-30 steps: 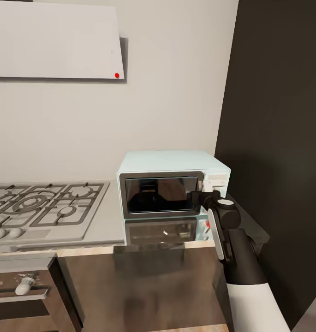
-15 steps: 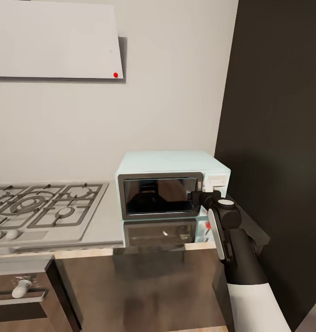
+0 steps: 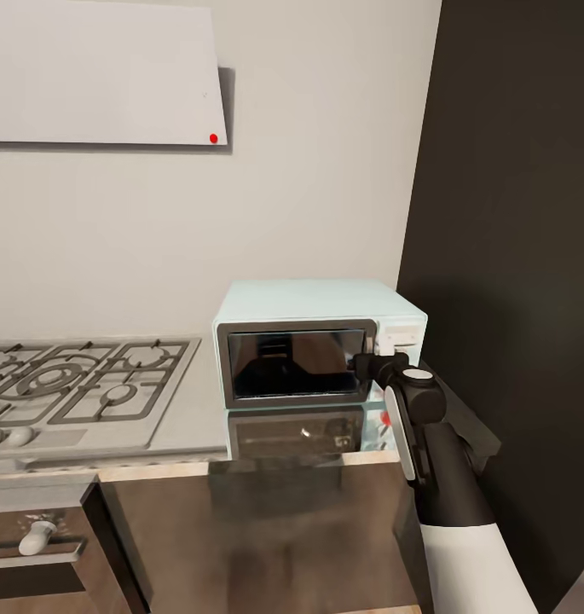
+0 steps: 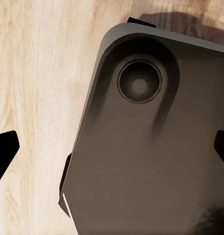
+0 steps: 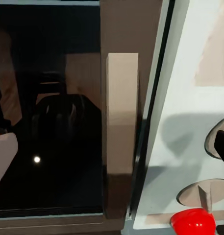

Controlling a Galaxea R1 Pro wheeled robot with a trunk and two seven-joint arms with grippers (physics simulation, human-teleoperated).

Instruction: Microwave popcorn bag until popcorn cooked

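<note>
- The microwave (image 3: 319, 341), a pale mint-blue box with a dark glass door, stands on the glossy grey countertop (image 3: 193, 409) against the white wall, just beside a tall dark panel (image 3: 513, 256).
- Its door looks slightly ajar, the handle side a little forward of the body; the glass reflects dim shapes, and what lies inside cannot be told.
- In the right wrist view the door's pale vertical handle (image 5: 121, 132) sits close ahead, with the control panel (image 5: 190, 122) beside it bearing round knobs and a red dot (image 5: 192, 221).
- The right gripper (image 3: 370, 362) is at the door's handle edge, touching or nearly touching it; whether its fingers are spread or closed cannot be told.
- The left gripper (image 4: 112, 152) points down at a light wood floor (image 4: 38, 98) and a dark grey part of the robot's base (image 4: 151, 147); its dark fingertips (image 4: 4, 152) sit far apart at the picture's edges, holding nothing.
- A gas hob (image 3: 78, 384) lies on the worktop just left of the microwave, with a white hood (image 3: 104, 77) bearing a red dot above it.
</note>
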